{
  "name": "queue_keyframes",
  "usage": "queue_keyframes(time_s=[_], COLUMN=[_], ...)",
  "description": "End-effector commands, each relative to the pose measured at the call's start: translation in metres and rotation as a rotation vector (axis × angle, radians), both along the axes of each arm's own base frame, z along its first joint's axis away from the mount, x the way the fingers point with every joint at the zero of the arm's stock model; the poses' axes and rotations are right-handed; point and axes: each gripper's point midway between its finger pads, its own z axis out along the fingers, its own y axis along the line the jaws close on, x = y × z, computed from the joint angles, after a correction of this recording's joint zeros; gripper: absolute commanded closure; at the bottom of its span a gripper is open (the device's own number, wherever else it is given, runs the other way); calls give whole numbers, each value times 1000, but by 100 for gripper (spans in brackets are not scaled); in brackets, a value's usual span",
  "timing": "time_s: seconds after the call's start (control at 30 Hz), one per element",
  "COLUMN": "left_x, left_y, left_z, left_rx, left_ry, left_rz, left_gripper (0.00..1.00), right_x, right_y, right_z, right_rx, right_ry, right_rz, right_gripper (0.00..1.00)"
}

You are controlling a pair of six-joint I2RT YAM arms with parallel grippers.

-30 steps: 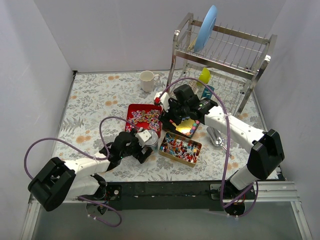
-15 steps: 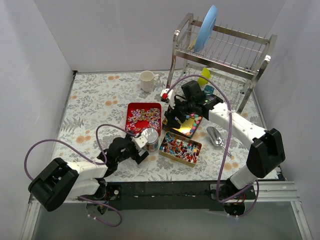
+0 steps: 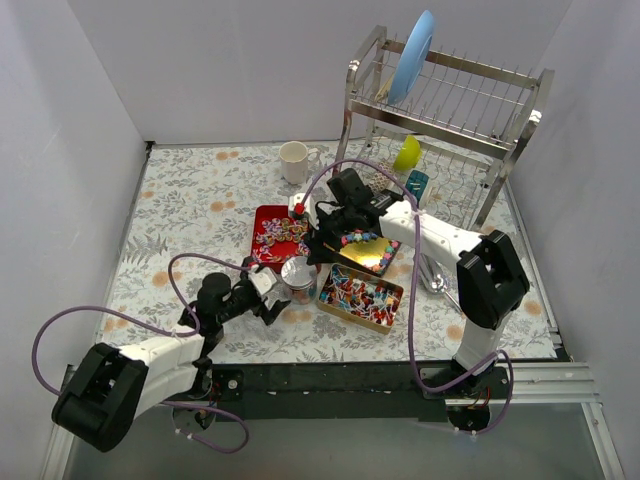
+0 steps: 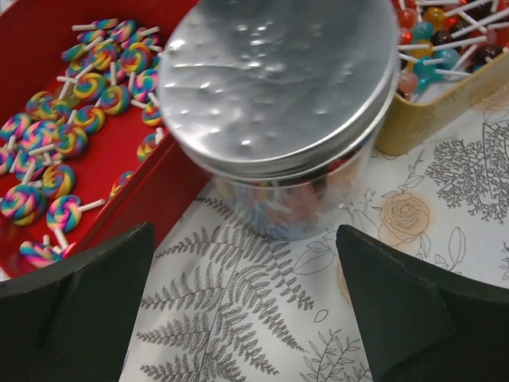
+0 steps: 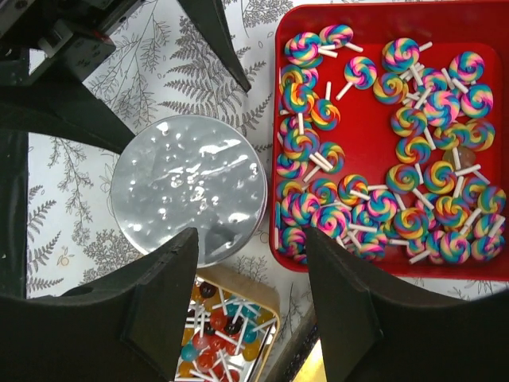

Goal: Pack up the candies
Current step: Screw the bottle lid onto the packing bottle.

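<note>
Landmark: clear glass jar with dimpled silver metal lid [image 4: 278, 79], upright on the table [image 3: 180, 200]. The lid is on, and some coloured sweets show through the glass.

Left hand [image 4: 244, 231] is low, just left of the jar. Its fingers are spread wide either side, touch nothing and hold nothing. It looks placed to brace or grab the jar.

Right hand [image 5: 250, 239] hangs above the jar's edge, fingers parted, also empty. It is probably lined up for the lid or for a pick from the tray beside it.

Candies [image 5: 364, 72]: rainbow swirl lollipops fill the square red tray [image 5: 445, 28], which touches the jar on the left in the left wrist view. Ball lollipops sit in the rectangular gold tray [image 4: 445, 107], which is against the jar's other side. Both supplies are close to the jar, so I judge the carry short. Most candies are not yet packed.

The table has a grey fern-and-rose print cloth, flat and matte. Plain white walls close three sides. A steel wire dish rack [image 3: 440, 110] stands well beyond the jar with a blue plate [image 3: 412, 55] upright in it. A white mug [image 3: 294, 160] sits beyond the red tray.
</note>
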Motion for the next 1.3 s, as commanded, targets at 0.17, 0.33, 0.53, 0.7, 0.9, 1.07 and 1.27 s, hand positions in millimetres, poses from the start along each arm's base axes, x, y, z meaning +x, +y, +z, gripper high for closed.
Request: queue_keyframes(time_s=[0.17, 0.33, 0.53, 0.7, 0.9, 1.07, 1.27], left_x=[3, 3, -2, -7, -1, -8, -20], left_y=[7, 6, 1, -4, -10, -13, -17], left_z=[16, 15, 13, 9, 13, 12, 5], left_rx=[-121, -116, -88, -59, -43, -17, 15], left_ry=[106, 116, 116, 144, 141, 115, 121], left_rz=[18, 5, -59, -125, -166, -239, -345], left_gripper=[2, 2, 2, 2, 2, 2, 2], right_x=[-16, -40, -44, -42, -41, -30, -30], right_y=[24, 6, 3, -2, 7, 10, 8], right_z=[5, -23, -45, -49, -20, 12, 32], right_rx=[32, -47, -116, -125, -44, 57, 85], right_ry=[-67, -102, -147, -164, -166, -137, -120], right_rz=[112, 143, 136, 106, 82, 75, 252], right_gripper=[36, 37, 37, 38, 37, 34, 23])
